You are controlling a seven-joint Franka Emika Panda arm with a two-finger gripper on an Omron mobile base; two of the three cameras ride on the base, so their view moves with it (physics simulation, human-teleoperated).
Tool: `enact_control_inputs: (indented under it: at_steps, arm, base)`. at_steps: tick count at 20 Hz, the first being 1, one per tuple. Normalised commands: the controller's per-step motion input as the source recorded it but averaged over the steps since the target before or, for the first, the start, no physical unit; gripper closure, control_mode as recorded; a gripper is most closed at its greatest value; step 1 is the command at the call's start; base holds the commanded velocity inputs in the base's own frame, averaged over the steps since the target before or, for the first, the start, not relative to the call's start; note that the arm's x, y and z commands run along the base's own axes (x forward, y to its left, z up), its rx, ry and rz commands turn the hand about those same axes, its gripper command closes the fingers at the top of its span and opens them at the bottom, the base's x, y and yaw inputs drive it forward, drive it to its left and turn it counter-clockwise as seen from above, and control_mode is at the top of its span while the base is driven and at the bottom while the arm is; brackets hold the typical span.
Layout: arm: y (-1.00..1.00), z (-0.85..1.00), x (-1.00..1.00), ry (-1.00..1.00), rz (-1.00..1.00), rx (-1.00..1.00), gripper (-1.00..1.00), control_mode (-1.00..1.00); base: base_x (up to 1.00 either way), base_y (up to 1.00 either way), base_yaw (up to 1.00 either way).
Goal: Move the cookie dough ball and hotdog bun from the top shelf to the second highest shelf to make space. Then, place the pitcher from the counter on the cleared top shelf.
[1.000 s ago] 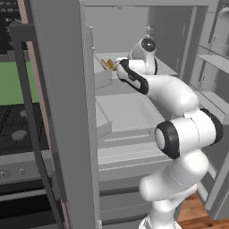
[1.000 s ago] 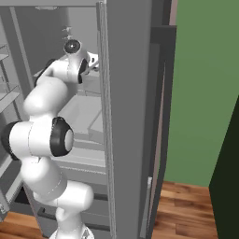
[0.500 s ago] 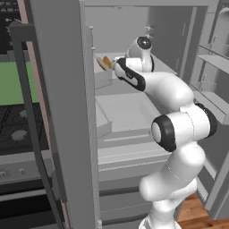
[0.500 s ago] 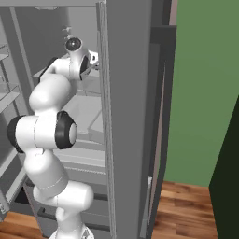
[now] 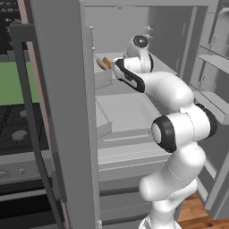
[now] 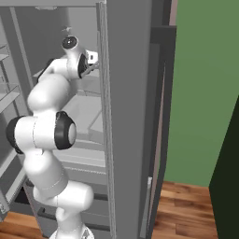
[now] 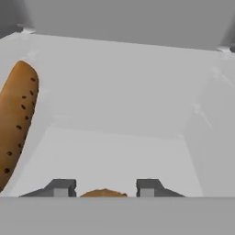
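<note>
On the pale top shelf (image 7: 114, 151), the gripper (image 7: 104, 188) jaws flank the cookie dough ball (image 7: 103, 193); grip unclear. The hotdog bun (image 7: 16, 119) lies at frame left.

The arm (image 5: 179, 134) is glossy white, built of rounded, bulging segments with black rings at the joints. A dark round cap sits at its top, and its two small finger tips (image 7: 62, 187) are dark grey and blocky.
</note>
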Motion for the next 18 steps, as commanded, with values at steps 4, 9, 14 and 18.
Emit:
enact_control_inputs:
  at_steps: [4,9,14,18]
  arm:
    - [0.00,-0.36,-0.25,-0.03,-0.08,-0.01,1.00,-1.00]
    - [-0.13,-0.10,-0.58,-0.14,-0.09,0.00,1.00,-1.00]
    - [-0.35,0.00,-0.99,-0.06,-0.07,0.00,1.00,-1.00]
    - [-0.22,0.00,-1.00,0.02,-0.03,0.00,1.00,-1.00]
  base:
    - [0.00,0.00,0.00]
    - [0.00,0.00,0.00]
    - [0.00,0.00,0.00]
    - [0.00,0.00,0.00]
